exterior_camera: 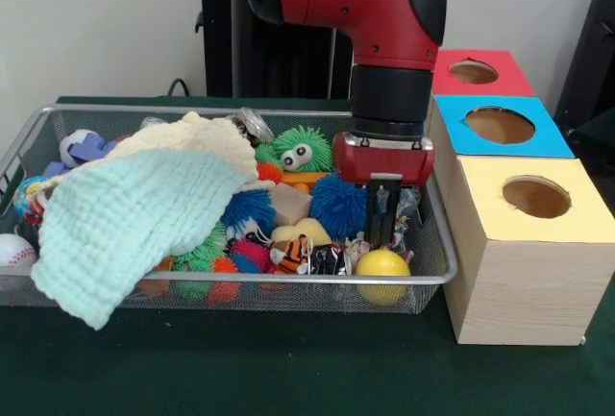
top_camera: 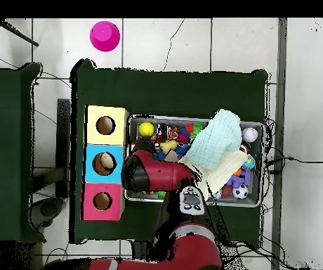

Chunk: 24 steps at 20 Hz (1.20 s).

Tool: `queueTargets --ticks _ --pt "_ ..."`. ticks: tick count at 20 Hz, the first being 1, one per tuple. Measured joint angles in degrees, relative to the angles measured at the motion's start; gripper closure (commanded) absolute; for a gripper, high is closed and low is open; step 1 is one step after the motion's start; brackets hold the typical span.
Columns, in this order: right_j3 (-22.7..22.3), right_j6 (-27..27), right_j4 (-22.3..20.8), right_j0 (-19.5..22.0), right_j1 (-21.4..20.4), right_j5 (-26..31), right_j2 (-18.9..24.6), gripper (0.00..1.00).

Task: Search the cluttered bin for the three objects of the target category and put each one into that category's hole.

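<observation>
The green-covered desk [exterior_camera: 288, 368] carries a wire mesh bin [exterior_camera: 231, 291] and, just beside it, a wooden box [exterior_camera: 524, 272] with three round holes, topped red [exterior_camera: 474, 72], blue [exterior_camera: 500, 125] and yellow [exterior_camera: 535, 197]. The red and black arm [exterior_camera: 384, 22] comes down over the end of the bin next to the box. A pale mint cloth [exterior_camera: 135, 224] with a cream cloth [exterior_camera: 197, 137] under it covers much of the other end, so whatever lies beneath is hidden and the target objects cannot be picked out with certainty; any that show sit in the open pile by the arm. The pincer [exterior_camera: 383, 219] reaches down into that pile with its dark fingers close together; whether they grip anything I cannot tell. Around it lie a blue spiky ball [exterior_camera: 338, 207], a green fuzzy toy with eyes [exterior_camera: 301, 150], a yellow ball [exterior_camera: 381, 264] against the bin's near wall, and a small striped figure [exterior_camera: 293, 253]. The risks, as I judge them: the toys are packed touching, so a closing grip may catch a neighbour or a soft spike and drop it on the lift; the fingers may snag the mesh; and leaving the cloths in place could keep a target unseen.
</observation>
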<state>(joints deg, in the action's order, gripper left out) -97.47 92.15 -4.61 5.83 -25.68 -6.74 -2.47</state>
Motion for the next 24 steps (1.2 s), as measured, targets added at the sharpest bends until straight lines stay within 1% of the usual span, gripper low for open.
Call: queueTargets --ticks 4,7,8,18,24 --pt "-0.02 0.00 1.61 -0.34 -2.84 5.19 0.05 1.00" --pt "-0.05 0.00 2.44 -0.41 -4.21 7.82 0.08 1.00" --pt "-0.09 0.00 2.62 -0.39 -5.10 8.49 0.12 0.00" --pt "-0.14 0.00 2.59 -0.37 -5.44 8.50 0.21 0.00" --pt "-0.14 0.00 2.55 -0.68 -4.48 8.47 0.21 0.00"
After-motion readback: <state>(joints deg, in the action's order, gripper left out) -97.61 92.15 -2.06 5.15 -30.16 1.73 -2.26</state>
